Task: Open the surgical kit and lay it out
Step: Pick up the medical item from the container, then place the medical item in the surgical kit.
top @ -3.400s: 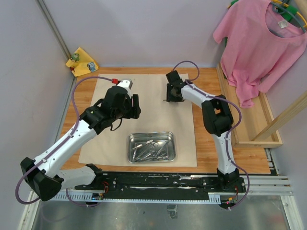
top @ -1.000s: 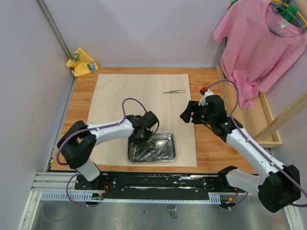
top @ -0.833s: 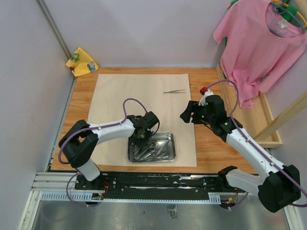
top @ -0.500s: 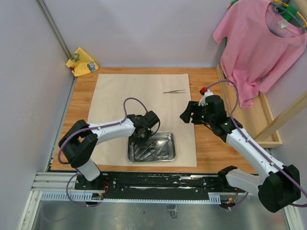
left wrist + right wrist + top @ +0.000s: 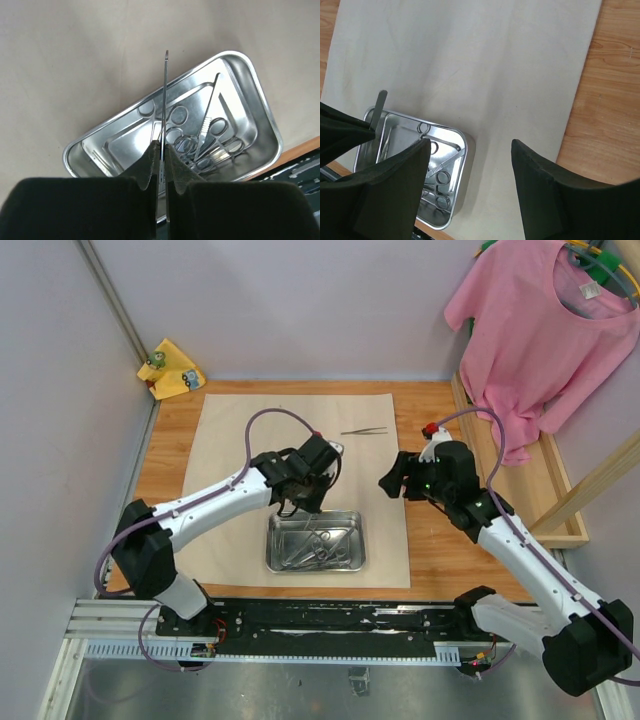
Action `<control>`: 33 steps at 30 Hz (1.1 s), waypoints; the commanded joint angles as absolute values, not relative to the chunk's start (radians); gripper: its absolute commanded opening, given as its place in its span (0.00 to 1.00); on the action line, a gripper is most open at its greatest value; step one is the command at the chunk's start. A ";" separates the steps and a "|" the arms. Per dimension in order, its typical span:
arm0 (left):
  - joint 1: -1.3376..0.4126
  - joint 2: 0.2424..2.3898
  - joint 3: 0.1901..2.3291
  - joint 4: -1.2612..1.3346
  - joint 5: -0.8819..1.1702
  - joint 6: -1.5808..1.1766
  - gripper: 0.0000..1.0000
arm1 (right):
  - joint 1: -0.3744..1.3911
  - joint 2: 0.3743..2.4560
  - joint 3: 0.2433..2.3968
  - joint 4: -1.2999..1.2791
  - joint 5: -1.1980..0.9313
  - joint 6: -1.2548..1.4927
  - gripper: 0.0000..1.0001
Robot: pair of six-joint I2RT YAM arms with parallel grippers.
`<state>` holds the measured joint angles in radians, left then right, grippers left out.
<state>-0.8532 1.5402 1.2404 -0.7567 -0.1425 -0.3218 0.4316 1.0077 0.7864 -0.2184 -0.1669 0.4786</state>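
The beige cloth wrap (image 5: 300,430) lies spread flat on the table. Near its front edge stands the steel tray (image 5: 273,542), holding ring-handled forceps (image 5: 322,551) and other slim tools. My left gripper (image 5: 298,504) hovers over the tray's far edge. In the left wrist view it (image 5: 162,150) is shut on a slim pair of tweezers (image 5: 164,95) that points out beyond the fingers, above the tray (image 5: 260,107). Another pair of tweezers (image 5: 364,431) lies on the cloth at the far right. My right gripper (image 5: 390,480) hangs open and empty over the cloth's right side (image 5: 470,144).
A pink T-shirt (image 5: 530,330) hangs at the far right over a wooden rack (image 5: 520,495). A small yellow cloth (image 5: 172,367) sits in the far left corner. The right wrist view shows the tray's rim (image 5: 469,150) and the wooden tabletop (image 5: 610,100).
My left gripper closed on a pair of tweezers inside the tray and rose with it toward the far side. The right arm has risen and moved sideways.
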 commanded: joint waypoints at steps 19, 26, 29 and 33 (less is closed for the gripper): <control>-0.811 1.363 1.035 -0.127 0.236 -0.677 0.06 | 0.259 1.071 0.810 0.048 -0.706 0.485 0.52; -0.799 1.161 0.780 0.236 0.360 -0.898 0.05 | 0.258 1.153 0.744 0.449 -0.977 0.718 0.49; -0.799 1.127 0.739 0.292 0.370 -0.939 0.05 | 0.269 1.196 0.717 0.627 -1.052 0.834 0.49; -0.799 1.122 0.726 0.321 0.374 -0.955 0.05 | 0.317 1.228 0.714 0.681 -1.075 0.870 0.47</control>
<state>-0.8001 1.1389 0.7383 0.1841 0.3309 -0.8902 0.2760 1.2148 0.7238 0.4885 -0.9672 0.7677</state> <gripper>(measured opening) 0.060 0.481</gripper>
